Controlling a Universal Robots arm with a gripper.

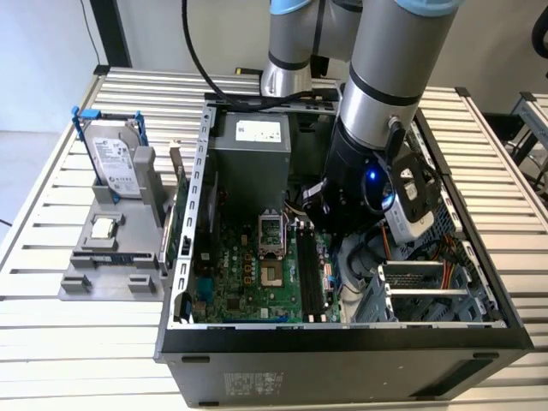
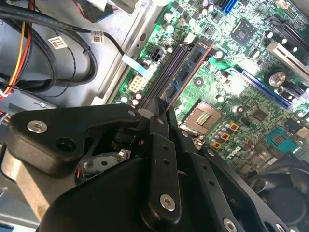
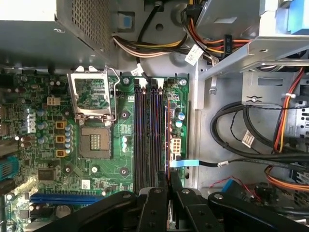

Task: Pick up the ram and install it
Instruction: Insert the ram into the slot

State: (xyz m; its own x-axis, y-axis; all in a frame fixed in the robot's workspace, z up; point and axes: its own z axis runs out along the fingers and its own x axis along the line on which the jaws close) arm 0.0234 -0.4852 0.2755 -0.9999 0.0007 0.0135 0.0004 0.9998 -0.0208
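In both wrist views the ram [image 2: 189, 67] [image 3: 167, 145] appears edge-on as a thin dark blue-green stick with a reddish edge. My gripper [image 2: 161, 110] [image 3: 169, 187] is shut on its near end, its black fingers [image 3: 153, 205] pressed against both faces. The stick runs parallel to the long black memory slots [image 3: 147, 140]. I cannot tell whether it is seated in a slot. In the exterior view the arm's wrist [image 1: 364, 184] reaches down into the open computer case, above the slots [image 1: 312, 278].
The open processor socket [image 3: 94, 140] lies beside the slots. The grey power supply [image 1: 253, 154] is at the back of the case, with cable bundles [image 3: 251, 140] and a drive cage [image 1: 419, 287] on the other side. A hard drive [image 1: 116, 158] stands on a grey holder outside the case.
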